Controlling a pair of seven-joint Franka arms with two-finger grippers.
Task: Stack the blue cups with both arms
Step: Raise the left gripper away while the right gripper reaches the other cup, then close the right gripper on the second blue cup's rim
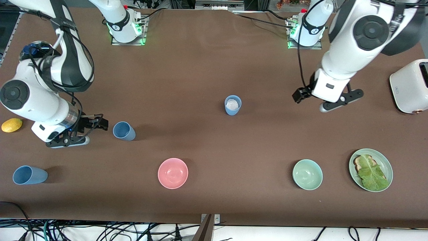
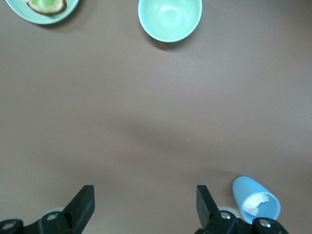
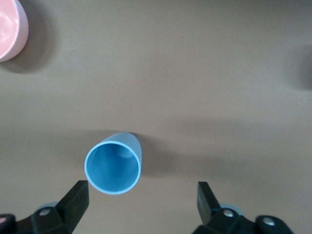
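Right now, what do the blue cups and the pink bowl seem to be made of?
The blue cups look like matte plastic: flat, even colour, thin rims, no glare. The pink bowl looks glossier, with soft highlights inside; glazed ceramic or smooth plastic, hard to tell which.

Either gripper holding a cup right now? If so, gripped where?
Nothing held. The right gripper is open beside an upright blue cup, not touching. The left gripper is open over bare table, away from the cup with white contents.
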